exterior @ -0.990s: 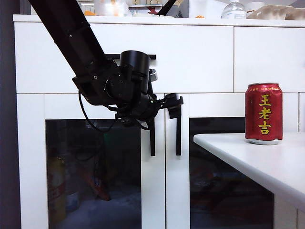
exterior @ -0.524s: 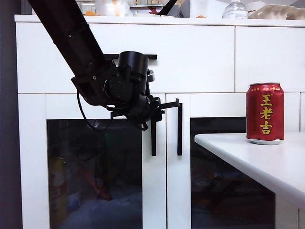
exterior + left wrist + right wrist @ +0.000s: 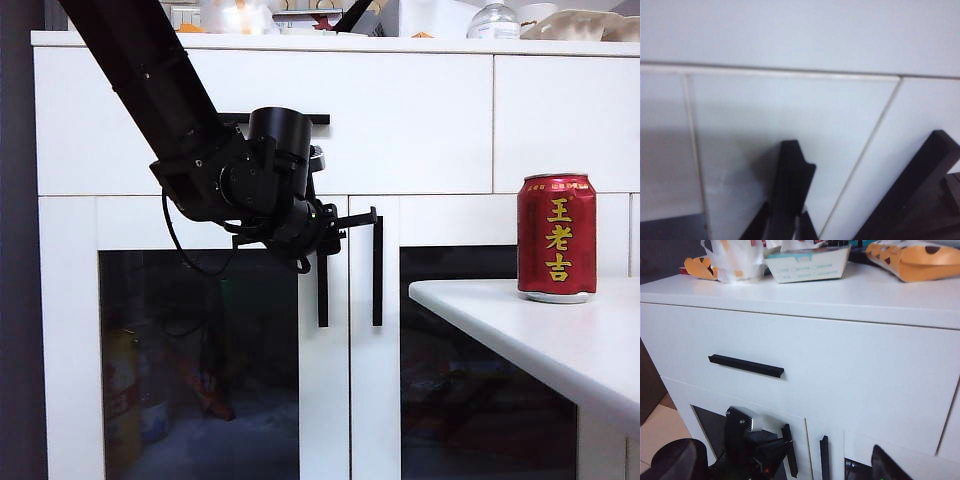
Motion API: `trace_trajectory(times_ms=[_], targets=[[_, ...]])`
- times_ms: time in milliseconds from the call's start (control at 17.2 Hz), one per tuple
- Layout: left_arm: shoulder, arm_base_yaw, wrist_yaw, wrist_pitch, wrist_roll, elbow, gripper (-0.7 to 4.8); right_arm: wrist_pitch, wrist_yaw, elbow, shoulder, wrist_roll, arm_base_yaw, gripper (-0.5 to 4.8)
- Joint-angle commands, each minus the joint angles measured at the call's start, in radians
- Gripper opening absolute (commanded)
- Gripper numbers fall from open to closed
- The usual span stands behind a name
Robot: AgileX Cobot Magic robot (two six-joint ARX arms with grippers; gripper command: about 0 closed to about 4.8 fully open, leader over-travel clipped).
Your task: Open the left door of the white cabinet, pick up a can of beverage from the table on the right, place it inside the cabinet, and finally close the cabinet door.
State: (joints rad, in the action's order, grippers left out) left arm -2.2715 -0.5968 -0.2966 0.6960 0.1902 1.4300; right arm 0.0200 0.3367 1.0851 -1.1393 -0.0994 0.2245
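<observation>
The left gripper (image 3: 335, 222) sits at the upper end of the vertical black bar handle (image 3: 322, 290) of the left door (image 3: 200, 340) of the white cabinet (image 3: 400, 120), its jaws drawn together on the handle; the door lies flush with its frame. The twin door's handle (image 3: 377, 270) stands just to the right. On the right, the red can of beverage (image 3: 557, 238) stands upright on the white surface (image 3: 540, 330), near its far edge, showing yellow characters 王老吉 running downward. The right gripper (image 3: 885, 467) shows two dark fingers at the edge of the right wrist view, held well back from the cabinet, its jaws spread wide. A horizontal black drawer handle (image 3: 746, 366) lies above the doors.
</observation>
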Motion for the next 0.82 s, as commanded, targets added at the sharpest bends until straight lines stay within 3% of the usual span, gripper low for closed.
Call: trace_trajectory(times_ms=[58,815], targets=[[0.007,-0.019,0.054,0.042,0.027,0.004,-0.06,0.064,-0.001,0.004,0.004,-0.003,0.001,4.79],[0.007,-0.024,0.054,0.018,0.027,0.004,-0.06,0.058,-0.001,0.004,0.003,-0.005,0.001,4.79]])
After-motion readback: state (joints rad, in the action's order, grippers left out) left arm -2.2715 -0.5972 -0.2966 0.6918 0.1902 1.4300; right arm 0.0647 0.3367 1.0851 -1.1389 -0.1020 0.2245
